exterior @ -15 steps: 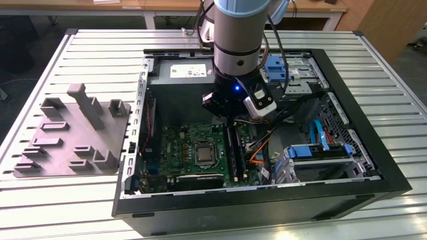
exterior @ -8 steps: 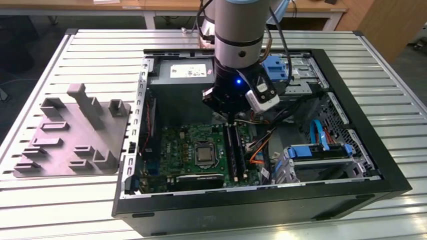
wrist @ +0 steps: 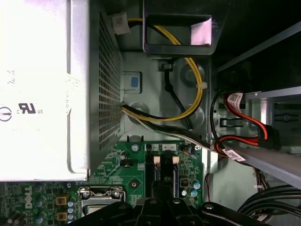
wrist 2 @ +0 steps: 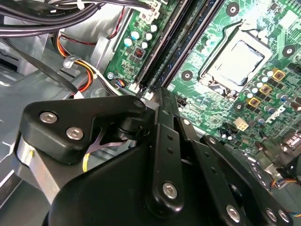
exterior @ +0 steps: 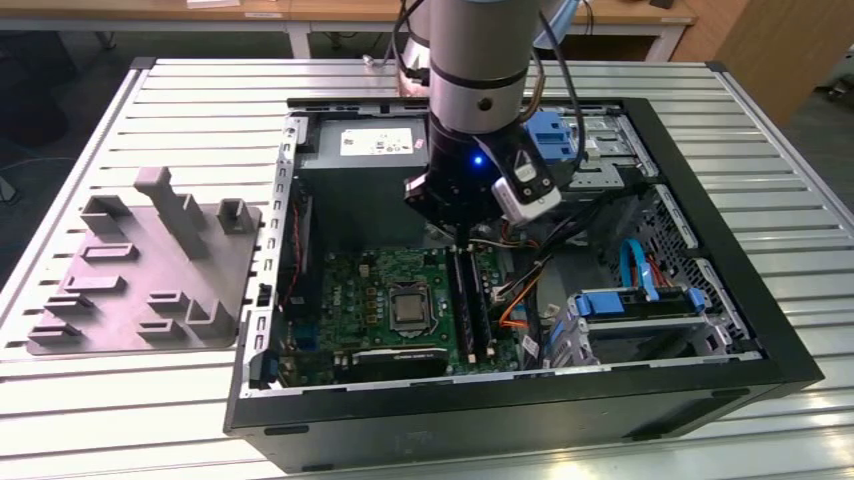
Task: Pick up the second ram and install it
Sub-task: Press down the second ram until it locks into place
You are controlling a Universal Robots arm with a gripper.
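Observation:
My gripper (exterior: pixel 458 238) reaches down into the open computer case (exterior: pixel 747 330), its tip at the far end of the memory slots on the green motherboard (exterior: pixel 360 290). In both wrist views the black fingers (wrist 2: pixel 162 122) lie pressed together, shut, with nothing showing between them; the tip (wrist: pixel 164 187) rests at the slots' end. The second ram (exterior: pixel 463 292) is a narrow dark bar lying along the slots directly under the tip, also in the second wrist view (wrist 2: pixel 162 52). Whether it is fully seated I cannot tell.
The grey moulded fixture plate (exterior: pixel 134 280) lies on the slatted table at the exterior view's left. Inside the case are the power supply (exterior: pixel 380 145), the processor socket (wrist 2: pixel 235 63), orange and black cables (exterior: pixel 518 300) beside the slots, and a blue drive cage (exterior: pixel 641 300).

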